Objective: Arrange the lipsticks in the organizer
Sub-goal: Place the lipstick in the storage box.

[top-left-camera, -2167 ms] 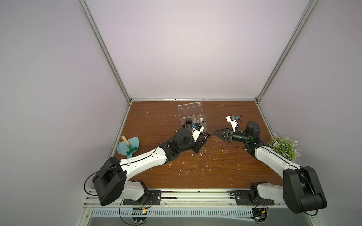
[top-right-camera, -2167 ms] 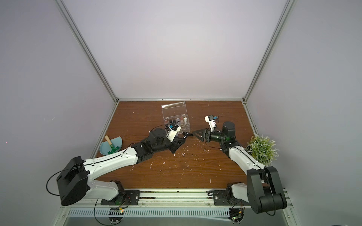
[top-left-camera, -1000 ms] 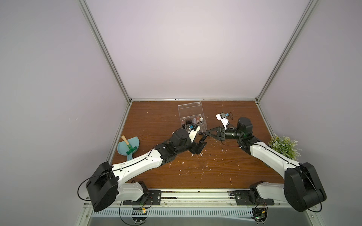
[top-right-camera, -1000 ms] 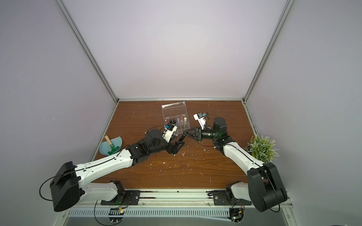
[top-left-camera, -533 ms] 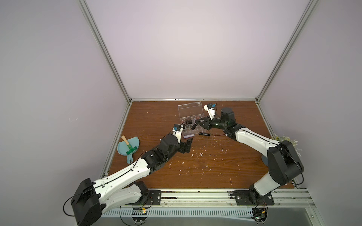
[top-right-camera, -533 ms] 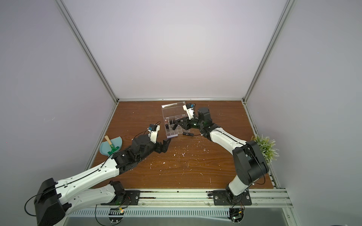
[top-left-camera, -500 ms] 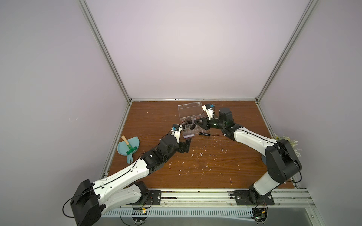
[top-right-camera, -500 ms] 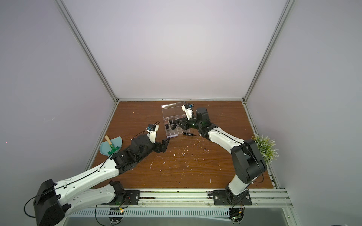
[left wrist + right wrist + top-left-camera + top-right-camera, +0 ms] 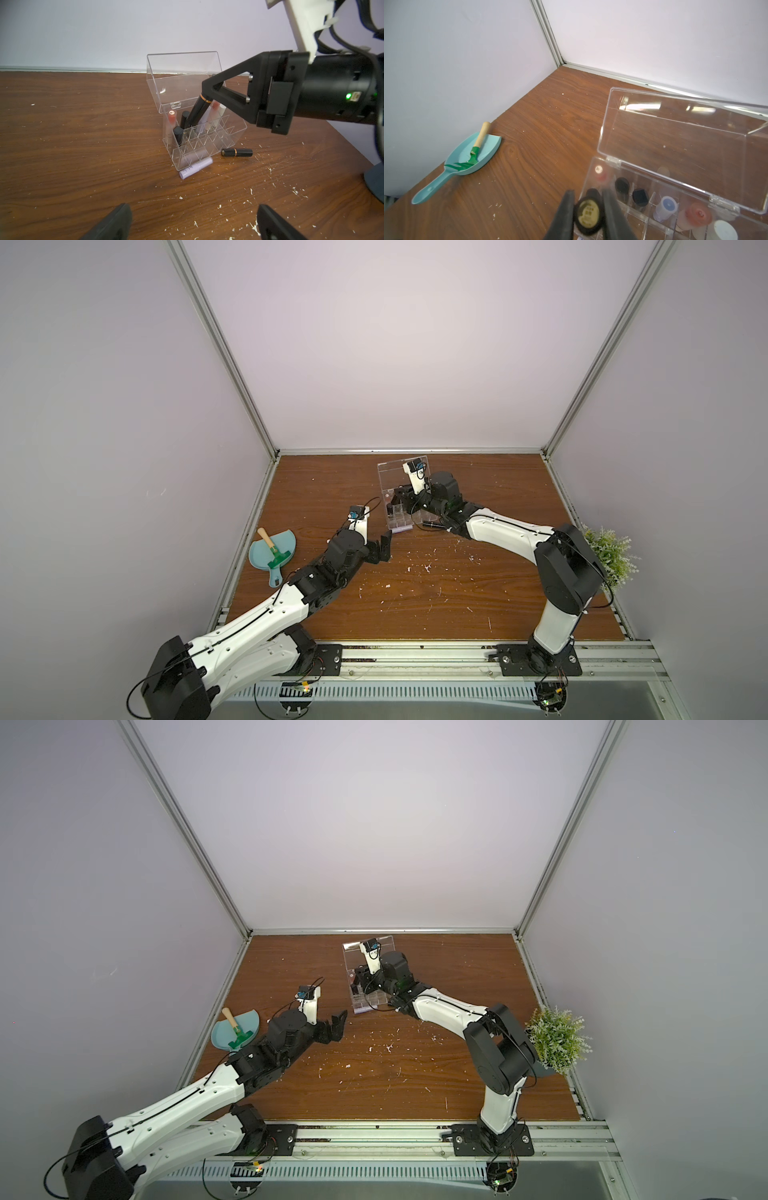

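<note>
While the right end effector [image 9: 208, 89] pinches a black lipstick [image 9: 197, 113] tilted in the organizer [image 9: 228, 133], the left end effector [image 9: 193, 209] gapes empty.

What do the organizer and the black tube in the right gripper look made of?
The organizer looks like clear hard plastic, likely acrylic: the table shows through its glossy walls. The black tube seems glossy plastic, with a metallic-looking gold band.
</note>
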You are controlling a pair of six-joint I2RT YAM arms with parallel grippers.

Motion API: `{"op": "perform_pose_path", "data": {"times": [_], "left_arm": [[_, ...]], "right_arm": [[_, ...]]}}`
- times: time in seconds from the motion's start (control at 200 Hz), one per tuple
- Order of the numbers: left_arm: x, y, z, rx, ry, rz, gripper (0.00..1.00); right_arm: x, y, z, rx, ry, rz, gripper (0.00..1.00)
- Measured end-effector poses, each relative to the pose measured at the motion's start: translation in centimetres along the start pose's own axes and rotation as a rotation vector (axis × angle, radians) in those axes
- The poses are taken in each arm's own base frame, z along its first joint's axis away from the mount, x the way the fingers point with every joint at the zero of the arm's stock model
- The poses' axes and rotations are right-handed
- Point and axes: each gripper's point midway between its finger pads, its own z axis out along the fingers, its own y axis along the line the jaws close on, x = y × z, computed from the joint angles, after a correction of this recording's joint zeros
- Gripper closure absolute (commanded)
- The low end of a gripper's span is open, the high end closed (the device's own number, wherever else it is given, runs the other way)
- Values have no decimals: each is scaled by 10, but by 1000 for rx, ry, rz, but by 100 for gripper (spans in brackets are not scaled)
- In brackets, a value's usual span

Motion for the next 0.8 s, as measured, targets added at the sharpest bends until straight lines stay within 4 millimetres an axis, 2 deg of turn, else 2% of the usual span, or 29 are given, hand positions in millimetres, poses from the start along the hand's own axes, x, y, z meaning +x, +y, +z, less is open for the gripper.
{"op": "perform_pose_path", "data": {"times": [0.18, 0.435, 0.801], "left_arm": [[-5, 7, -4, -17, -21, -12, 2], [-6, 8, -4, -20, -22, -13, 2], [-1, 9, -1, -28, -4, -2, 2]], "right_arm": [[15, -11, 4, 64, 21, -39, 89], [15, -19, 8, 106, 7, -68, 88], [38, -26, 19, 126, 44, -75, 89]]}}
